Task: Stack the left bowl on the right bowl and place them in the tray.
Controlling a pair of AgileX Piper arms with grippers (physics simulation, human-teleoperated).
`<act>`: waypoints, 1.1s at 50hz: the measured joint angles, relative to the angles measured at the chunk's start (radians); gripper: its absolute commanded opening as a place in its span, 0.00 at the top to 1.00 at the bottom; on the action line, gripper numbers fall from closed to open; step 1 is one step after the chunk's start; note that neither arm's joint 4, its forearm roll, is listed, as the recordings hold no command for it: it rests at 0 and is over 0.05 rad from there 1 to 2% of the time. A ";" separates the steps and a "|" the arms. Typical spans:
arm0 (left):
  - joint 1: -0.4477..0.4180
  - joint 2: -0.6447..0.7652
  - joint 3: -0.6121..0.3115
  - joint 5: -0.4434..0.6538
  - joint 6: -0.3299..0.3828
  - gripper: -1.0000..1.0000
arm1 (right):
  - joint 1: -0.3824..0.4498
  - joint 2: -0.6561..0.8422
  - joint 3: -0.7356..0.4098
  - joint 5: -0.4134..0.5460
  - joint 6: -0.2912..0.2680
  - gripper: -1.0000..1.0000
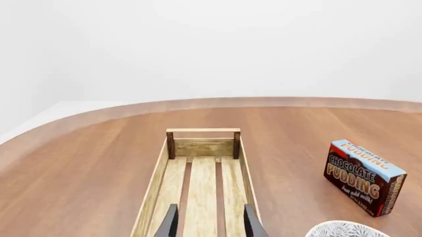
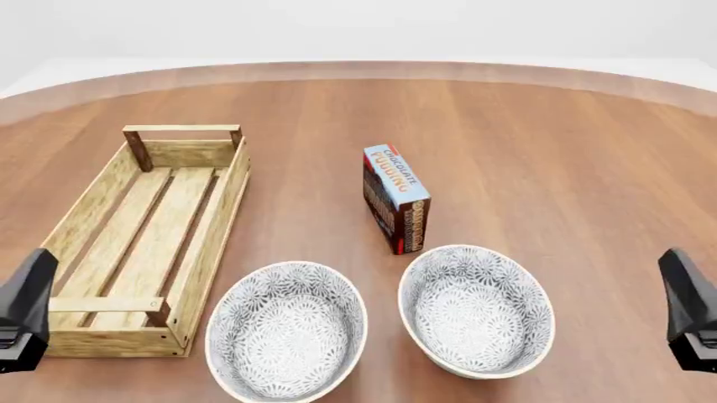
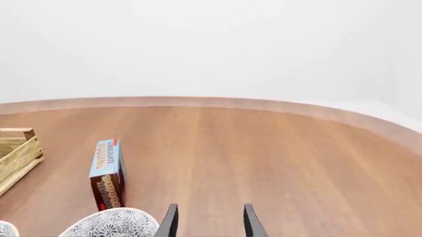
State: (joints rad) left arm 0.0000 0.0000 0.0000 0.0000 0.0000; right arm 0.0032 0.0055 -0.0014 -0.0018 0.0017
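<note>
Two white bowls with a grey flower pattern stand side by side near the table's front edge: the left bowl point(image 2: 288, 332) and the right bowl point(image 2: 476, 309). Left of them lies the light-wood tray point(image 2: 220, 210), with nothing in it. My left gripper point(image 2: 27, 295) hangs over the tray's near end, and the left wrist view shows it open point(image 1: 211, 224) above the slats of the tray point(image 1: 154, 183). My right gripper point(image 2: 681, 292) hovers to the right of the right bowl, open point(image 3: 209, 223) and holding nothing, with that bowl's rim point(image 3: 112, 224) beside it.
A chocolate pudding box point(image 2: 395, 198) stands upright behind the two bowls, near the table centre; it also shows in the wrist views point(image 1: 364, 170) point(image 3: 107, 173). The round wooden table's far edge point(image 2: 358, 70) curves across the back.
</note>
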 measured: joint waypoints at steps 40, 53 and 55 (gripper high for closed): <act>0.000 0.000 0.000 0.000 0.000 0.00 | 0.192 0.564 -0.341 0.022 -0.133 0.00; 0.000 0.000 0.000 0.000 0.000 0.00 | 0.333 0.867 -0.548 0.113 -0.198 0.00; 0.000 0.000 0.000 0.000 0.000 0.00 | 0.357 0.910 -0.579 0.129 -0.203 0.00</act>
State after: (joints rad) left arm 0.0000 0.0000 0.0000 0.0000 0.0000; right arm 0.3597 0.9151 -0.5808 0.1268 -0.2012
